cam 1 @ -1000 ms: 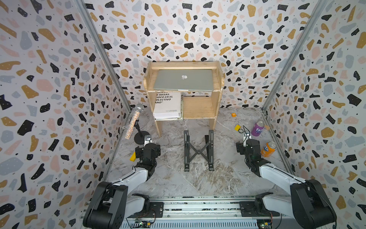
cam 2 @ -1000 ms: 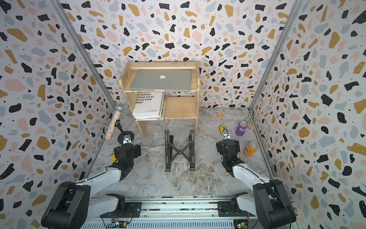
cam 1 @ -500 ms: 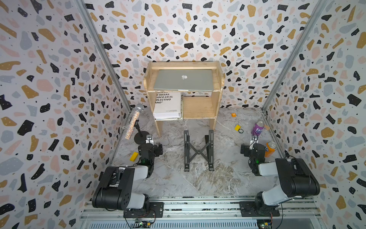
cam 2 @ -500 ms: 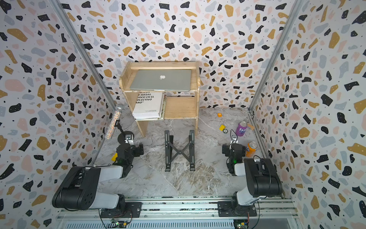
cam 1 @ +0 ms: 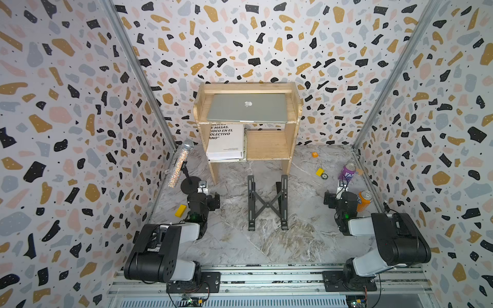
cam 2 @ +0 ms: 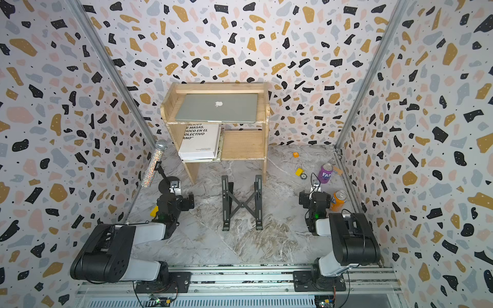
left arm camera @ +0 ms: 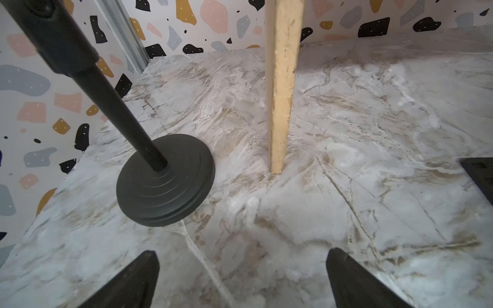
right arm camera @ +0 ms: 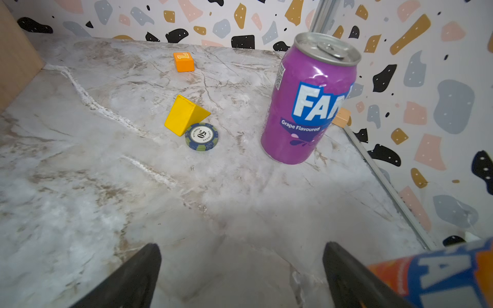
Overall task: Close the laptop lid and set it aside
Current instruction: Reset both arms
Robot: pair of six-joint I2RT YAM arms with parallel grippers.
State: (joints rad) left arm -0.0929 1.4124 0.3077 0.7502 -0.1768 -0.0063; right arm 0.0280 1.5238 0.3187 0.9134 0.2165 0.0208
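Low over the marble tabletop, both claws gape wide and grip nothing. The left gripper has a black stand base just ahead to its left, and the right gripper has a purple can ahead to its right. Well ahead, between them, the laptop lies atop a wooden shelf, the laptop lid shut. Terrazzo walls enclose everything.

left arm / right arm: black rounded joint housings, light-grey link shells; green LED lit near right wrist; thin black cables by the bolted black base plates; left gripper fingers black, tapered
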